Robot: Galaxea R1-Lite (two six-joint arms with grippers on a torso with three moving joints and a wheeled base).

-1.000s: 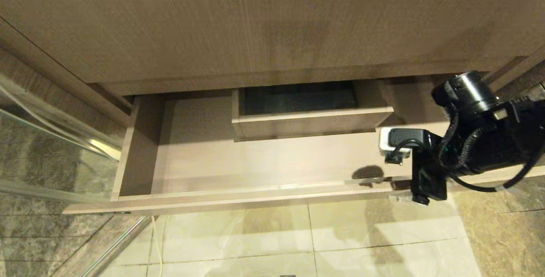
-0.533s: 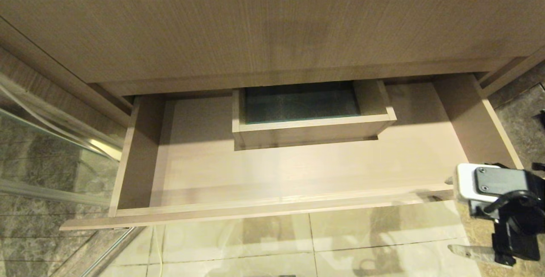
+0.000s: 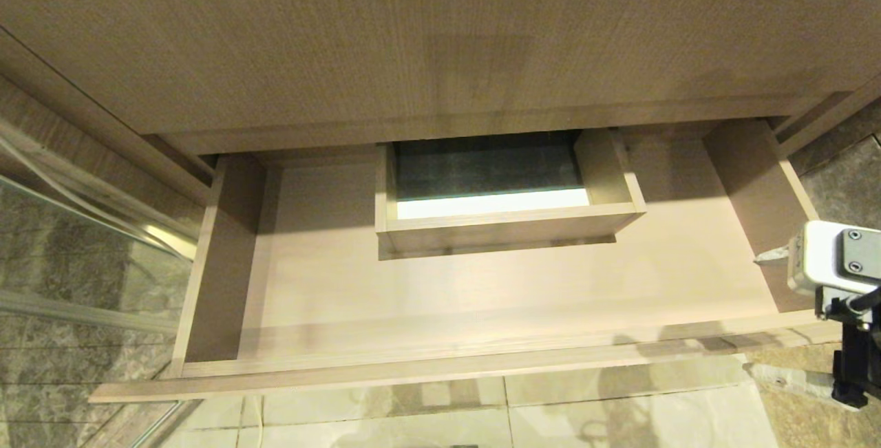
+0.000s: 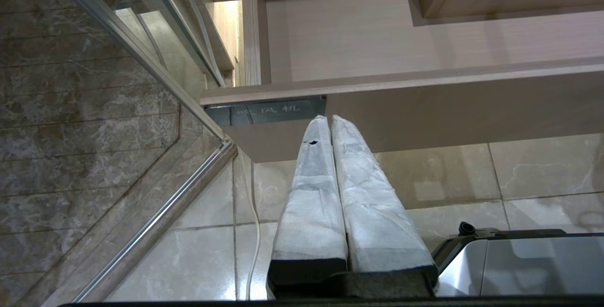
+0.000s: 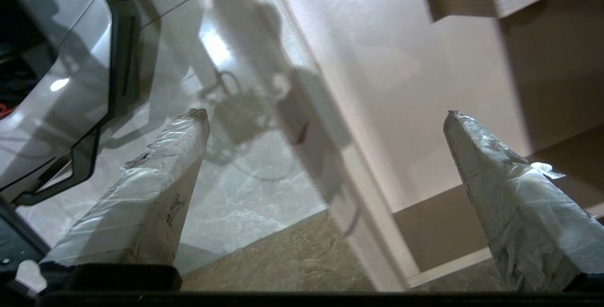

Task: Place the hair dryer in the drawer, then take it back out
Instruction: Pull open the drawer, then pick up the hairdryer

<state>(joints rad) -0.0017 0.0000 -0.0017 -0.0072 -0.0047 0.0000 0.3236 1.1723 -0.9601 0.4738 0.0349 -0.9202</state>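
Now the drawer point(image 3: 482, 283) stands pulled out and bare; no hair dryer shows anywhere. At the frame's right edge the right claw point(image 5: 325, 118) gapes empty; the left claw point(image 4: 330, 123) is closed. Reaching blind could knock the drawer's front.

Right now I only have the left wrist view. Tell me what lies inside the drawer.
Observer: Nothing. In the head view the drawer stands open, its floor bare around the boxed cutout. No hair dryer shows in any view.
Operator: Locate the right gripper.
Observer: The right gripper is at the drawer's right end, above its front rim.
Operator: Report its grip.
Observer: Its fingers stand wide apart in the right wrist view, with nothing between them.
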